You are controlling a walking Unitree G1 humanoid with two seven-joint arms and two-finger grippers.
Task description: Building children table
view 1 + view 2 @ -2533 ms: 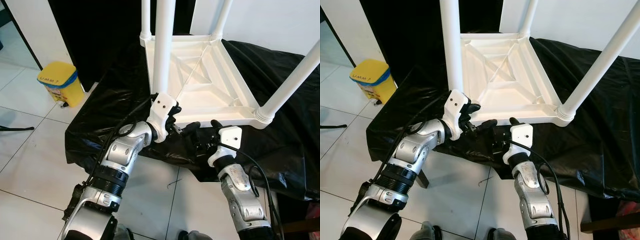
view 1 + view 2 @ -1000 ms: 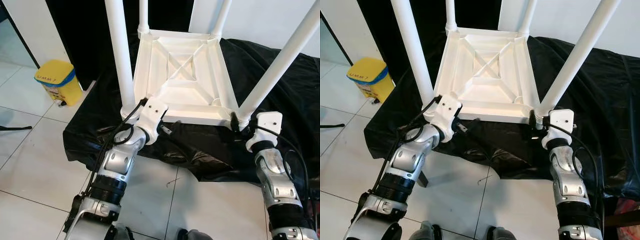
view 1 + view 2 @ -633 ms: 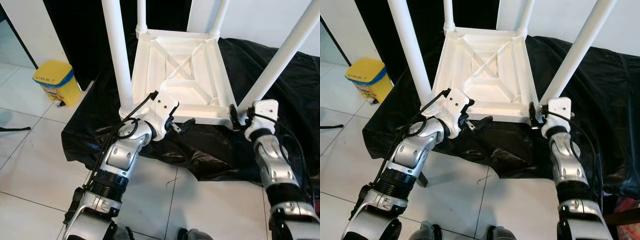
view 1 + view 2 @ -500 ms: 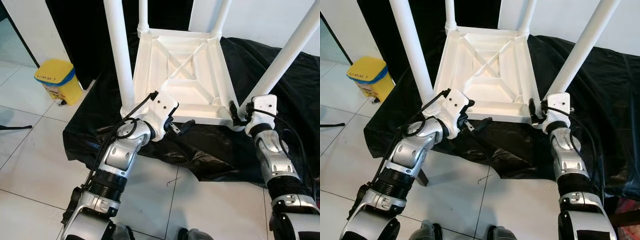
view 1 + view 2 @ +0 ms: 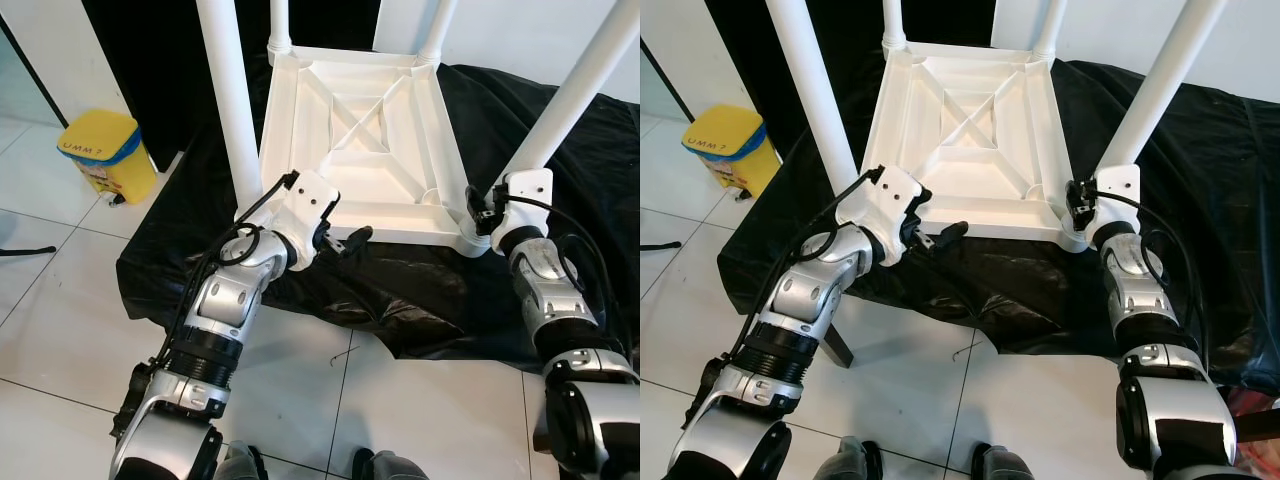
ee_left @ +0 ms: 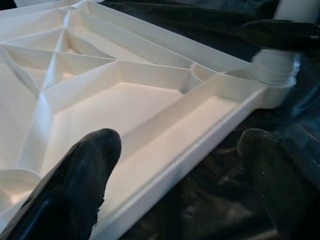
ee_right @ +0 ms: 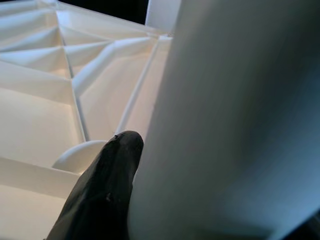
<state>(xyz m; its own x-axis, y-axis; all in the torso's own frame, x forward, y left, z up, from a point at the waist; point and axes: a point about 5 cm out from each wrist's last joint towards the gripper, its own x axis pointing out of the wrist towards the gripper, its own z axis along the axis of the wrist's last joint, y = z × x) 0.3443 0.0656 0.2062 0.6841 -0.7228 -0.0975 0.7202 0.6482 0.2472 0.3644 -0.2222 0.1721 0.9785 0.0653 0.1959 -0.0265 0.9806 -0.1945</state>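
I judge the upturned white plastic table (image 5: 360,140) light, stiff and slick, so my right tool (image 5: 1076,203), closed around the near-right leg (image 5: 560,115), should stay low by the socket while my left tool (image 5: 345,243) hangs open at the front rim.

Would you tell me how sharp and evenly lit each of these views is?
Left and right eye views: sharp and evenly lit, though the white table is bright against the black cloth. Left wrist view: table ribs crisp, the left gripper fingers blurred by closeness. Right wrist view: the table leg is a soft, shaded blur beside one dark finger of the right gripper.
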